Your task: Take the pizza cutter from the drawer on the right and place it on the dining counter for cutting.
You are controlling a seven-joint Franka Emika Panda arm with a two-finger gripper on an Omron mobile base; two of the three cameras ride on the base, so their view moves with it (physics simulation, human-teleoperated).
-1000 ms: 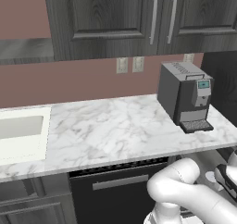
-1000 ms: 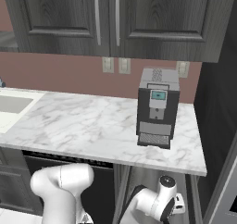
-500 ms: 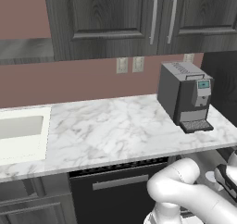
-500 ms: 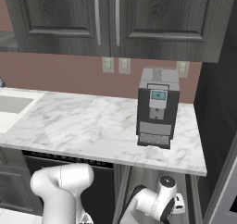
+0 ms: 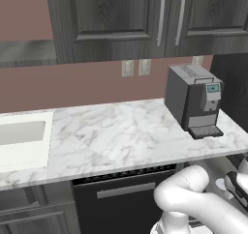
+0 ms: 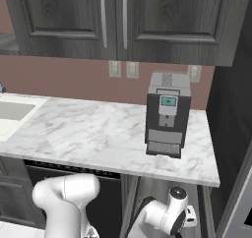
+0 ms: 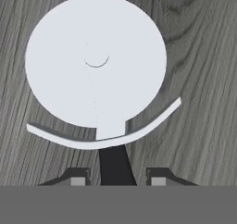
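The pizza cutter point(image 7: 96, 63) lies flat on the grey wood drawer floor point(image 7: 203, 70). The gripper point(image 7: 118, 177) reaches down over it, tips either side of the dark handle — partly closed, not clearly squeezing yet — ready to lift.

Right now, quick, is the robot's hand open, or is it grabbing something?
Gripper: the jaws sit on either side of the pizza cutter's dark handle with small gaps showing, so a firm hold cannot be told.
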